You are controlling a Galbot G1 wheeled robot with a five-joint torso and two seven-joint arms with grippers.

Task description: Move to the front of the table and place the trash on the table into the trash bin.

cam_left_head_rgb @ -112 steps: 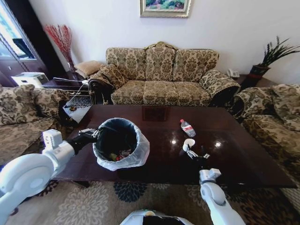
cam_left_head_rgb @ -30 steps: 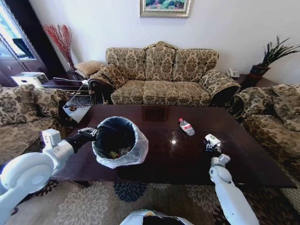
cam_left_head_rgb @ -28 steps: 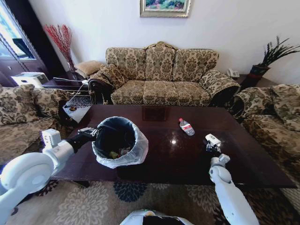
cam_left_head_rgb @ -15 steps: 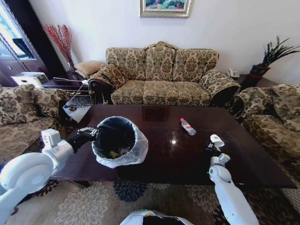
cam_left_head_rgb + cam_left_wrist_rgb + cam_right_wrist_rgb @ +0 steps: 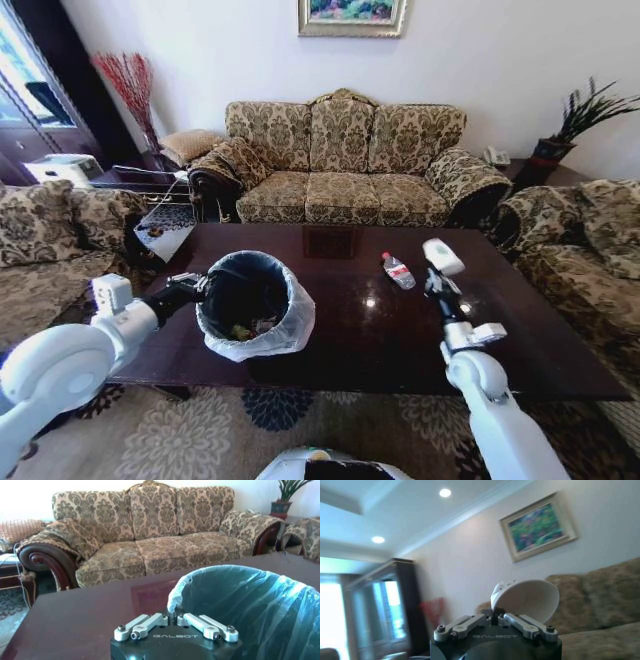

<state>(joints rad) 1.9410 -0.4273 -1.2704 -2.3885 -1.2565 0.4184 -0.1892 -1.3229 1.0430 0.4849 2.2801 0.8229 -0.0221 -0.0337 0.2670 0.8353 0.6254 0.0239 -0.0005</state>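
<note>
Two grippers are busy. My right gripper [image 5: 437, 266] is closed on the white paper cup [image 5: 525, 600], lifted above the table [image 5: 540, 340]. My left gripper [image 5: 175, 618] pinches the rim of the trash bin [image 5: 252, 305], which is held up over the table, well apart from my right jaws. I judge this is the carrying step: next the cup must travel over the bin's mouth. One clear bottle [image 5: 398, 270] lies just beside the right jaws.

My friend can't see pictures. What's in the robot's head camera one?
The right end effector holds a white paper cup up over the dark table. The left end effector grips the bag-lined trash bin. A plastic bottle lies on the table.
</note>
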